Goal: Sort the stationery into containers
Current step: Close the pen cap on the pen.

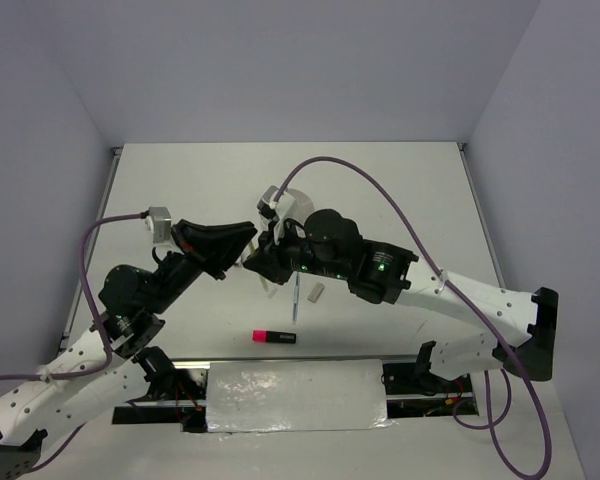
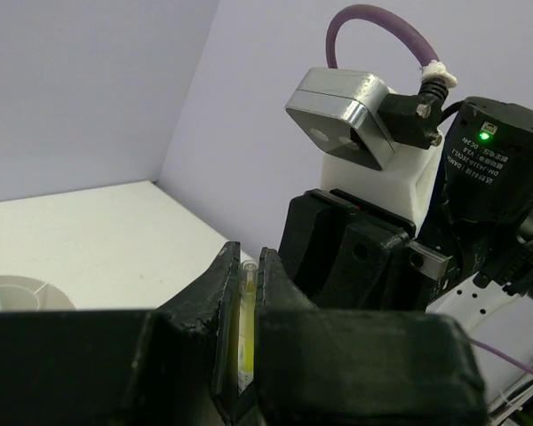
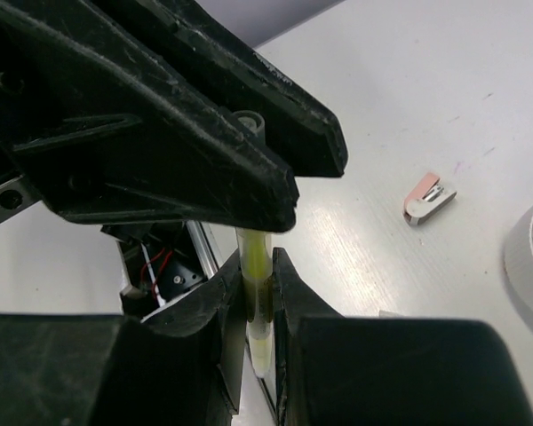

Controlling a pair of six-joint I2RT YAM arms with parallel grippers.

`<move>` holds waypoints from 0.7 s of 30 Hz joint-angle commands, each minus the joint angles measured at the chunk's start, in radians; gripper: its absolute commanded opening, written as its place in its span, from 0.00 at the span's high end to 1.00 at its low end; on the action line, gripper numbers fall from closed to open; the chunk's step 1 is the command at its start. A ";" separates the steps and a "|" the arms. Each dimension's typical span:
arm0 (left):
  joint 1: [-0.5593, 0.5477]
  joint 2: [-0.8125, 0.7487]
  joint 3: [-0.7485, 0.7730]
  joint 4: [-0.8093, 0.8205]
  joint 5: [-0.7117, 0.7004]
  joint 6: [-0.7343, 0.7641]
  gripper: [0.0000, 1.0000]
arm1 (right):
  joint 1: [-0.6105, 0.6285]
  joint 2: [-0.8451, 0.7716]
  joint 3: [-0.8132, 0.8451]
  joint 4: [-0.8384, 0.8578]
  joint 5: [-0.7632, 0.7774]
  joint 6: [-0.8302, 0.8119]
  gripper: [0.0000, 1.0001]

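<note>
Both arms reach in over the middle of the white worktop (image 1: 180, 180) and meet tip to tip above it. The left claw (image 2: 246, 264) and the right claw (image 3: 258, 271) each pinch the same thin translucent yellow plastic stick (image 3: 253, 257). It stands upright between their ridged black fingers, clear of the surface.

On the worktop lie one pink-and-black highlighter (image 1: 274, 336), one thin blue pen (image 1: 296, 298) and one small tan-and-white block (image 3: 429, 198), perhaps an eraser or a sharpener. One round white low cup (image 2: 22, 293) sits behind the right wrist, largely hidden.
</note>
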 commanded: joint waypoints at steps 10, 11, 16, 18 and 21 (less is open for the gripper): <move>-0.052 0.125 0.246 -0.397 0.240 0.143 0.97 | -0.029 0.070 0.015 0.388 -0.032 0.046 1.00; -0.052 0.120 0.246 -0.394 0.237 0.143 0.94 | -0.029 0.067 0.010 0.389 -0.029 0.050 1.00; -0.052 0.089 0.238 -0.397 0.202 0.131 0.60 | -0.029 0.052 -0.029 0.400 -0.003 0.056 1.00; -0.052 0.068 0.244 -0.417 0.116 0.110 0.38 | -0.034 0.033 -0.068 0.420 0.022 0.062 1.00; -0.052 0.036 0.272 -0.478 -0.053 0.070 0.03 | -0.037 0.020 -0.123 0.446 0.061 0.074 1.00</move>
